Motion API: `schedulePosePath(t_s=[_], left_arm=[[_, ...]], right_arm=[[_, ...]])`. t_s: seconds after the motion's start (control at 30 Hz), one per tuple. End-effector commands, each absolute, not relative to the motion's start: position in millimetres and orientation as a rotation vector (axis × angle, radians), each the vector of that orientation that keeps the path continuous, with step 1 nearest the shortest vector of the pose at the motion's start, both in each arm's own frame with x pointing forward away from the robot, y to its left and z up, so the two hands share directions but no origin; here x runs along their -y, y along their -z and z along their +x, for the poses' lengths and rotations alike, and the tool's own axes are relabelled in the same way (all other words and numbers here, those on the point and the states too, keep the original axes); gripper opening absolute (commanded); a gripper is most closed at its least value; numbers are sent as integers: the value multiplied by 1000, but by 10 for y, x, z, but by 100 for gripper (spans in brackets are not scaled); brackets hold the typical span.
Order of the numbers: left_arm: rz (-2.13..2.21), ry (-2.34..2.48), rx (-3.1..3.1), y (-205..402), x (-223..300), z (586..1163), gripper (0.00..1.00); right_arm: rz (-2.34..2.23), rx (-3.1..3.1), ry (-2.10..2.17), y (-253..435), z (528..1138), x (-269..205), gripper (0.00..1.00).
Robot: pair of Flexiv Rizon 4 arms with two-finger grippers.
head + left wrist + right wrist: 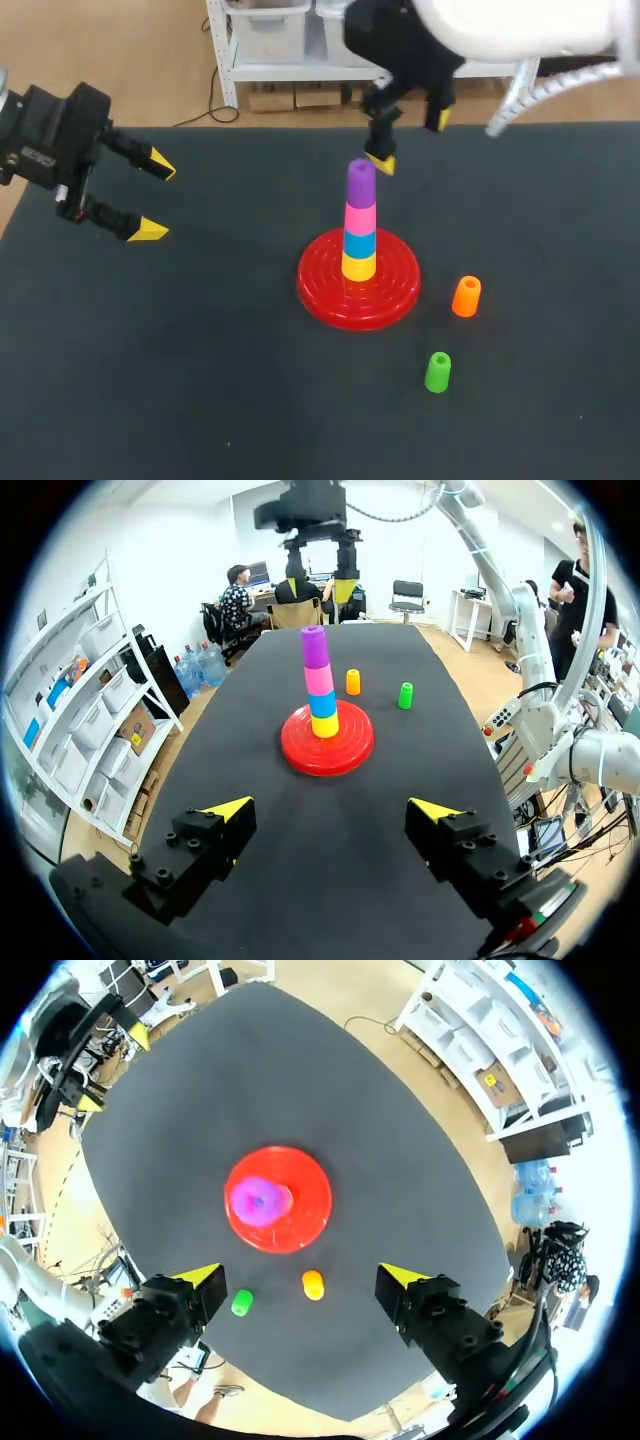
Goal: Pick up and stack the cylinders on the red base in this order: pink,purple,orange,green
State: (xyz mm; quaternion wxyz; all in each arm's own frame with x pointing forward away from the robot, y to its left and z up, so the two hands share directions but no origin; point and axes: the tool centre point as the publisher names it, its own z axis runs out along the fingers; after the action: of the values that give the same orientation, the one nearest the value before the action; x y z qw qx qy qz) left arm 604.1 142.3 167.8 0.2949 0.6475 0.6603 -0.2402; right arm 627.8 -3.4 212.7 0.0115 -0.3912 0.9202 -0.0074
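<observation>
Left gripper (155,198) at far left, fingers spread wide, aimed rightward. My right arm (520,30) comes in from the far right; right gripper (410,142) high up, pointing straight down, fingers wide apart.

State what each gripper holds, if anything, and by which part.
Nothing is held. The left gripper and the right gripper are both open and empty.

One red base (322,290), four stacked cylinders (360,228), one loose orange cylinder (466,297), one loose green cylinder (438,372)
</observation>
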Motion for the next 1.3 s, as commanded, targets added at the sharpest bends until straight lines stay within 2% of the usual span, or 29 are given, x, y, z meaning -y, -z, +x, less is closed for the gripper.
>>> schedulePosePath(t_s=[0.03,0.37,0.7,1.2,1.3], left_arm=[[1722,638,-1753,-1669,-1430,6035,100],[1722,638,-1753,-1669,-1430,6035,100],[1722,638,-1753,-1669,-1430,6035,100],[1722,638,-1753,-1669,-1430,6035,100],[1722,638,-1753,-1669,-1430,6035,100]], right_arm=[[-1166,-2721,-82,-1860,6142,364,100],[-1280,-2678,-88,-1204,6016,673,100],[-1355,-2757,-54,-573,6010,707,100],[-1395,-2820,-5,-357,5892,797,100],[-1392,-2831,-6,-343,5871,822,95]])
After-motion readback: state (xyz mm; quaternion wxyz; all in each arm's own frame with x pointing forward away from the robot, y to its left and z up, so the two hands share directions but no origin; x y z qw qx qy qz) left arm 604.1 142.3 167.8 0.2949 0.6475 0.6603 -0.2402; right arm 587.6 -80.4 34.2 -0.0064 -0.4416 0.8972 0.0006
